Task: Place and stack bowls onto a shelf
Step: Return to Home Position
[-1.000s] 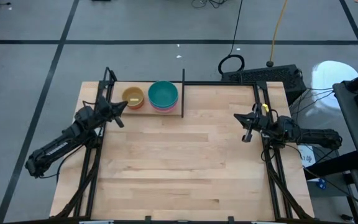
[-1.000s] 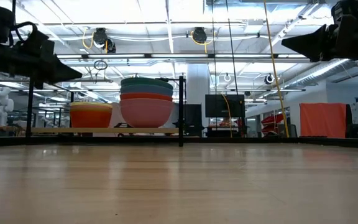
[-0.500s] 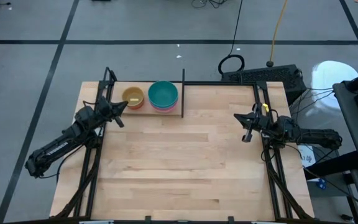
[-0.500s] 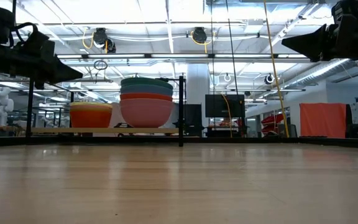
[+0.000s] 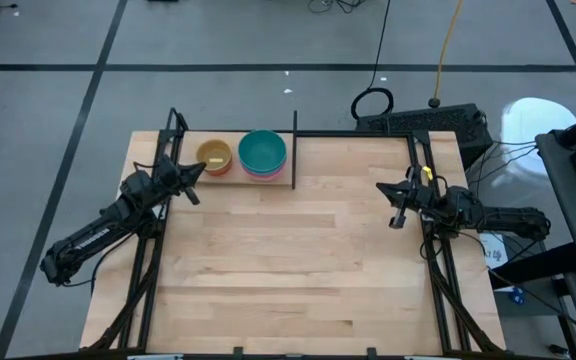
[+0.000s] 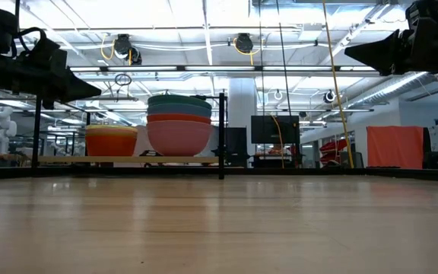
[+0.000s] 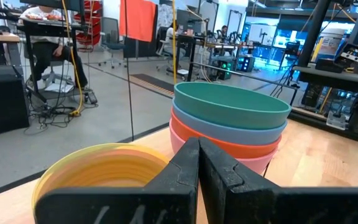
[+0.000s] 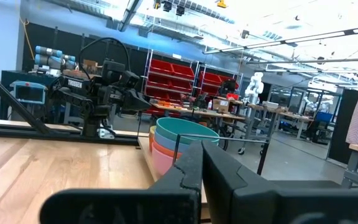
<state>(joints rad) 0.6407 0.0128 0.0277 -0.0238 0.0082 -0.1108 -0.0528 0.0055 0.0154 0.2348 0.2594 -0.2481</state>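
Two stacks of bowls rest on the shelf point(image 5: 230, 180) at the table's far left. One stack point(image 5: 262, 155) has a teal bowl on top, then blue, red and pink point(image 6: 179, 125). The other stack point(image 5: 214, 156) is yellow inside orange point(image 6: 111, 141). My left gripper point(image 5: 199, 171) is shut and empty, hovering just near-left of the yellow bowl point(image 7: 98, 171). My right gripper point(image 5: 386, 188) is shut and empty, raised at the table's right side, pointing left.
A black upright rod point(image 5: 294, 150) stands at the shelf's right end. Black frame rails point(image 5: 435, 270) run along the table's left and right sides. The wide wooden tabletop point(image 5: 298, 260) lies between the arms. A large black box sits beyond the far right corner.
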